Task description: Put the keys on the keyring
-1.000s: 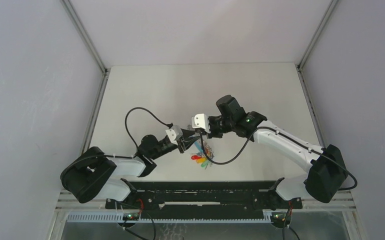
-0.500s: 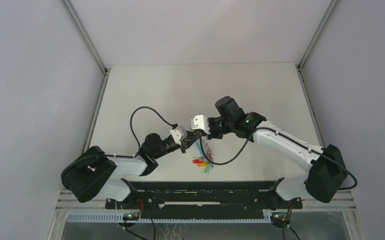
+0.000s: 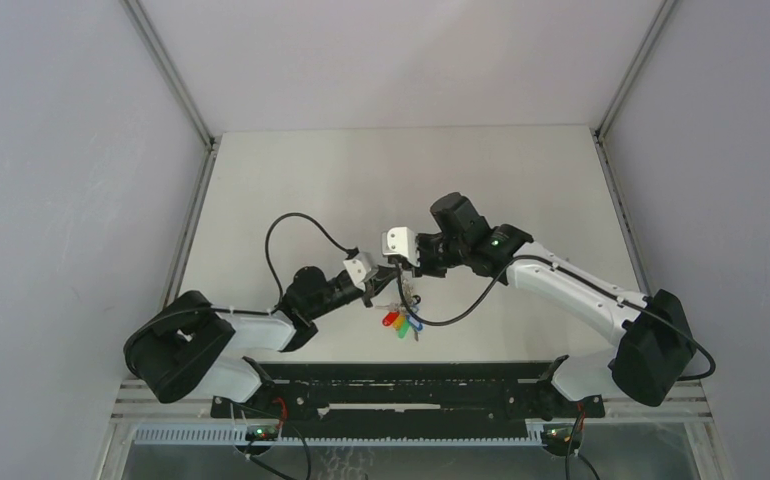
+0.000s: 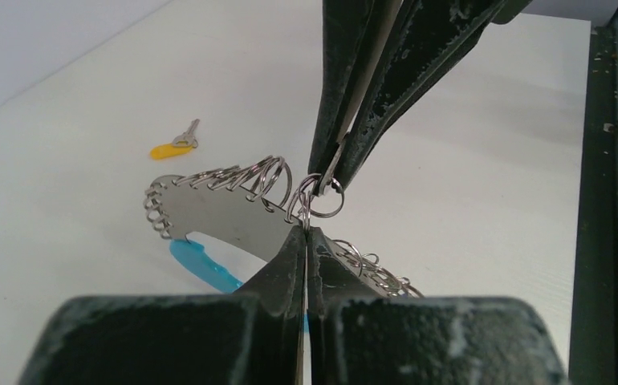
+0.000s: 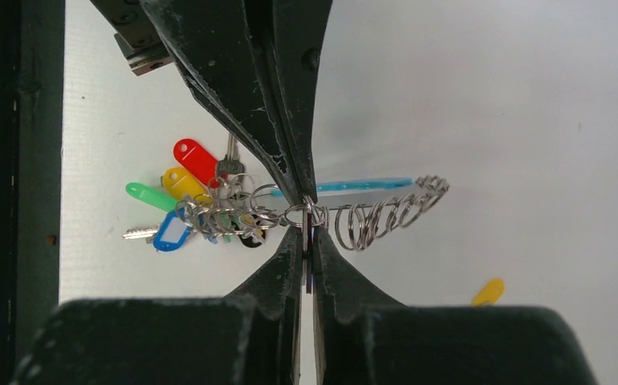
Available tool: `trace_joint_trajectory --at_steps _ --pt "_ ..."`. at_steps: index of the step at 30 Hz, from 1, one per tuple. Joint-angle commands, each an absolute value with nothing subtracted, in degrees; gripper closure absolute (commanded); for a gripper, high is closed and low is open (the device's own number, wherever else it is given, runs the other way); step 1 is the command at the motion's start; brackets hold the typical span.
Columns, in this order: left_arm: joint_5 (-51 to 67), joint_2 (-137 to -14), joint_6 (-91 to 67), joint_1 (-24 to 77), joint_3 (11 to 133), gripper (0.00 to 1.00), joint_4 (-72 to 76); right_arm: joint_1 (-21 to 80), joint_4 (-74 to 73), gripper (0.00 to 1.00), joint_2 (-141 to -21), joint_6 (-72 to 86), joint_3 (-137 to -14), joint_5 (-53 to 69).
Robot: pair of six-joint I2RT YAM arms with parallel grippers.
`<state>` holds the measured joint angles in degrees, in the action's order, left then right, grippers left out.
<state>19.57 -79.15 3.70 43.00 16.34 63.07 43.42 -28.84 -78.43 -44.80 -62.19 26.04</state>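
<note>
The keyring (image 4: pixel 209 210) is a flat metal band with a light-blue strip and several small split rings. Its coloured tags (image 5: pixel 185 186) hang in a bunch, also seen in the top view (image 3: pixel 400 321). My left gripper (image 4: pixel 306 233) is shut on a small split ring on the band and holds it above the table. My right gripper (image 5: pixel 306 231) is shut on a thin silver key (image 4: pixel 363 70), and that key's small ring (image 4: pixel 327 197) touches the band right at the left fingertips. The two grippers meet tip to tip near the table's middle, left (image 3: pixel 379 288) and right (image 3: pixel 405 283). A loose key with a yellow tag (image 4: pixel 172 147) lies on the table beyond, also in the right wrist view (image 5: pixel 489 290).
The table (image 3: pixel 291 190) is white, with grey walls on three sides. A black rail (image 3: pixel 401 385) runs along the near edge between the arm bases. A black cable (image 3: pixel 291 230) loops above the left arm.
My left gripper has closed at my right gripper's tips. The keyring's tags shifted slightly with it. The right arm has hardly moved.
</note>
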Motion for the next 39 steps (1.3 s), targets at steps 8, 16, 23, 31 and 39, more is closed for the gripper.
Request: trace_joint_trajectory --at_steps 8,16,23,31,39 --pt "14.51 -81.35 0.45 43.15 13.13 1.00 76.21 39.74 -22.84 1.00 -74.34 -39.34 -58.15 25.12" --pt "14.41 -82.24 0.09 43.15 12.50 1.00 78.26 38.43 -20.13 1.00 -77.03 -37.41 -56.34 26.00" --pt "14.58 -82.24 0.35 43.24 12.13 1.00 78.59 38.60 -18.41 1.00 -78.37 -36.13 -56.34 24.15" --pt "16.64 -82.18 2.07 43.33 13.41 0.93 74.06 40.91 -18.82 1.00 -74.49 -39.59 -59.01 24.59" --pt "19.39 -81.87 2.77 43.59 14.45 0.75 72.05 43.33 -21.12 1.00 -74.86 -42.57 -62.69 24.94"
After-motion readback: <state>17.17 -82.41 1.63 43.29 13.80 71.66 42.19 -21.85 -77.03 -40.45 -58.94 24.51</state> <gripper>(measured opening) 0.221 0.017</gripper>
